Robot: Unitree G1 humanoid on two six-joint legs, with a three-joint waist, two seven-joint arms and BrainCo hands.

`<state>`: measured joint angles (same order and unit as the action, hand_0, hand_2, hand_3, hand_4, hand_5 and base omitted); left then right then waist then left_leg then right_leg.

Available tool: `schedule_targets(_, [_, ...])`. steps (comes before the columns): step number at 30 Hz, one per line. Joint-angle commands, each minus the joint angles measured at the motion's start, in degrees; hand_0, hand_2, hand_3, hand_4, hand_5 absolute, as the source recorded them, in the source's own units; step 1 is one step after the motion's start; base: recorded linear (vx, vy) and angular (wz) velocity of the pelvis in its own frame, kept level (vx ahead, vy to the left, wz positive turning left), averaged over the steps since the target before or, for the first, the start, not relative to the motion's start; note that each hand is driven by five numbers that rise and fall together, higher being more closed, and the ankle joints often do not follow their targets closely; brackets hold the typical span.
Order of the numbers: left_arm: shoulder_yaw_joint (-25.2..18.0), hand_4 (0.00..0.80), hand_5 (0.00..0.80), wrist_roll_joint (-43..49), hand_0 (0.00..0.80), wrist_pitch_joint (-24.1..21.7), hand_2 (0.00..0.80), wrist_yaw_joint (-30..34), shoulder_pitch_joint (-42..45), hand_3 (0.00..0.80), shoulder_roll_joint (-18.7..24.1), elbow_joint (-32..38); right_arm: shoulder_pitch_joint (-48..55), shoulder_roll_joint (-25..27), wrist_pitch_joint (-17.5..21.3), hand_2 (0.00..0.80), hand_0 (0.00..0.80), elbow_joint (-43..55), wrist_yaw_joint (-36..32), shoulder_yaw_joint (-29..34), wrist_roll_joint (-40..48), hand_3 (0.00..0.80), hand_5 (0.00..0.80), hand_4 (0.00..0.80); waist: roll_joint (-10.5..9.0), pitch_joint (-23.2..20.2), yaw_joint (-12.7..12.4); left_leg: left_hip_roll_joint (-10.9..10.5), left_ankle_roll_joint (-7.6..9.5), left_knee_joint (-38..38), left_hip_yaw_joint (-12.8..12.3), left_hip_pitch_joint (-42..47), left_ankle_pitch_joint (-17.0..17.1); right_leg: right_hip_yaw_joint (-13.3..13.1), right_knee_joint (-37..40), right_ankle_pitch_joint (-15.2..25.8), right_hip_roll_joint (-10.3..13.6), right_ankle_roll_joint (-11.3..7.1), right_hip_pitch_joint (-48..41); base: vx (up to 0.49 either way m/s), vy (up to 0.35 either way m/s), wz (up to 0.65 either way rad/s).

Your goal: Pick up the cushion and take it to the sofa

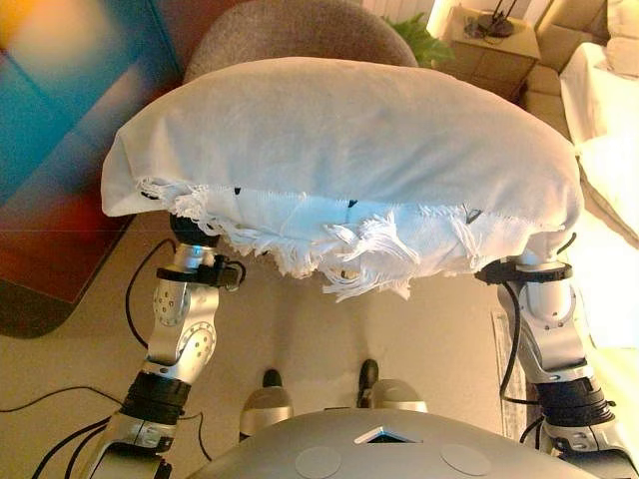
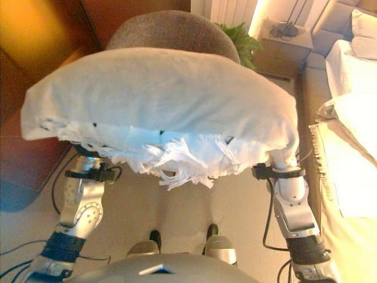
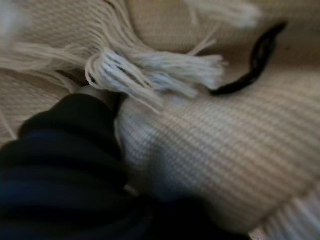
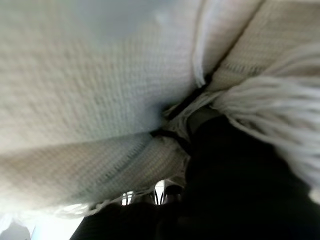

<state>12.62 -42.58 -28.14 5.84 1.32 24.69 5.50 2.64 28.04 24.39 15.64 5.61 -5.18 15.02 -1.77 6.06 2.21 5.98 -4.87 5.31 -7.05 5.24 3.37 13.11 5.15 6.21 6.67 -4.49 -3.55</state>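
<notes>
A large cream woven cushion (image 1: 339, 150) with a fringed edge (image 1: 364, 249) is held up off the floor in front of me, resting across both my arms. My left hand (image 3: 65, 165) and right hand (image 4: 240, 180) are under its two ends, pressed against the cloth, and the cushion hides them in the eye views. The cream bed (image 1: 609, 150) stands at the right, with a pale pillow (image 2: 365, 26) on it.
A grey round chair (image 1: 300, 35) stands just behind the cushion. A wooden side table (image 1: 494, 55) and a green plant (image 1: 419, 40) are at the back right. A dark reddish cabinet (image 1: 70, 230) lines the left. Beige floor (image 1: 300, 339) lies below.
</notes>
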Motion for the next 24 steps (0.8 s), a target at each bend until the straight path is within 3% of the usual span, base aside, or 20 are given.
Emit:
schedule_targets(1, [6.0,0.800,0.800,-1.3,0.800,-3.3,0.800,2.0,-6.8,0.800,-0.6,8.4,-4.9,2.2,3.8,0.800,0.800,7.4,-1.0,-3.7,0.6,0.800,0.800,0.800,0.20,-1.8,-0.5,2.7,0.26,-0.3,0.9,-0.6,-2.6,-0.9,-2.8,-9.2,-2.6,1.26,-3.6,-0.086,-0.212,0.07])
schedule_targets(4, [5.6,0.800,0.800,-2.0,0.800,-4.7,0.800,1.9,-6.3,0.800,-0.9,8.8,-6.4,3.2,3.8,0.800,0.800,7.1,-1.2,-4.0,0.4,0.800,0.800,0.800,-0.73,-0.5,-1.0,4.6,-0.55,-1.6,0.3,-0.1,-1.7,-2.4,-3.1,-8.9,-3.4,2.40,-3.2,-0.079,-0.222,0.05])
schedule_targets(7, [4.9,0.800,0.800,-0.5,0.800,-6.7,0.800,0.8,-4.4,0.800,-1.4,8.9,-6.8,3.8,5.7,0.800,0.800,7.0,-3.2,-4.8,2.2,0.800,0.800,0.800,-2.40,1.6,-1.6,5.5,0.62,-14.1,0.9,-5.0,-1.3,-4.8,-4.2,-8.4,-4.0,3.73,-2.9,-0.051,-0.256,-0.20])
schedule_targets(9, [4.2,0.800,0.800,-0.3,0.800,-6.3,0.800,0.4,-3.4,0.800,-1.7,9.1,-6.8,4.0,6.3,0.800,0.800,6.8,-3.8,-5.2,3.1,0.800,0.800,0.800,-2.95,2.7,-2.2,3.6,2.34,-20.9,1.6,-7.6,-3.4,-5.6,-4.8,-8.5,-4.2,4.08,-3.3,0.017,-0.190,-0.56])
schedule_targets(10, [3.7,0.800,0.800,0.3,0.800,-6.0,0.800,0.9,-3.0,0.800,-1.7,9.7,-7.1,3.8,6.6,0.800,0.800,6.7,-3.2,-5.9,2.6,0.800,0.800,0.800,-2.69,3.6,-3.2,0.1,3.29,-23.7,2.7,-10.2,-4.1,-5.9,-5.6,-9.1,-4.6,4.18,-3.8,0.043,-0.134,-0.54])
schedule_targets(11, [3.7,0.800,0.800,0.4,0.800,-6.1,0.800,1.2,-2.8,0.800,-1.5,10.2,-7.6,3.7,6.9,0.800,0.800,6.6,-2.4,-6.6,1.8,0.800,0.800,0.800,-2.14,4.3,-3.7,-1.6,3.39,-24.4,3.1,-12.1,-3.7,-6.4,-6.5,-9.7,-5.2,4.25,-4.0,0.061,-0.103,-0.38])
schedule_targets(14, [4.4,0.800,0.800,0.8,0.800,-6.4,0.800,0.4,-3.3,0.800,-1.5,9.8,-9.0,3.1,7.0,0.800,0.800,6.0,-0.4,-8.7,-0.6,0.800,0.800,0.800,-0.22,5.7,-4.6,-4.1,2.90,-20.2,3.2,-14.2,-0.8,-7.3,-8.1,-11.4,-7.3,4.55,-4.7,0.133,-0.026,-0.23])
schedule_targets(16, [5.6,0.800,0.800,0.8,0.800,-6.4,0.800,-1.4,-4.1,0.800,-1.6,9.0,-10.9,2.8,5.8,0.800,0.800,5.2,1.2,-10.9,-2.1,0.800,0.800,0.800,1.35,6.1,-5.4,-6.2,2.39,-14.7,4.4,-15.9,3.0,-9.3,-9.1,-12.9,-9.6,4.89,-5.8,0.301,0.034,-0.27])
schedule_targets(18, [5.9,0.800,0.800,0.2,0.800,-6.2,0.800,-1.5,-3.5,0.800,-1.7,8.8,-11.0,2.8,4.7,0.800,0.800,5.2,0.7,-11.5,-2.1,0.800,0.800,0.800,2.18,5.8,-6.2,-6.7,2.09,-9.9,5.7,-16.4,5.6,-10.8,-10.3,-14.4,-11.1,5.17,-6.7,0.386,0.053,-0.87])
schedule_targets(20, [6.0,0.800,0.800,-0.3,0.800,-6.3,0.800,-1.2,-2.6,0.800,-1.7,8.7,-10.0,3.0,4.3,0.800,0.800,5.3,0.3,-11.5,-1.9,0.800,0.800,0.800,2.69,5.6,-6.9,-6.2,1.53,-4.9,7.6,-16.8,7.8,-12.1,-13.0,-17.0,-12.6,5.62,-7.5,0.457,0.043,-0.43])
schedule_targets(24, [6.2,0.800,0.800,-0.7,0.800,-6.1,0.800,-0.5,-1.3,0.800,-2.3,8.7,-7.5,2.6,3.2,0.800,0.800,5.3,0.1,-10.8,-1.1,0.800,0.800,0.800,2.49,5.6,-7.3,-3.8,0.58,-0.3,9.0,-17.3,7.4,-12.2,-19.3,-22.1,-13.3,5.93,-7.7,0.570,0.113,0.08])
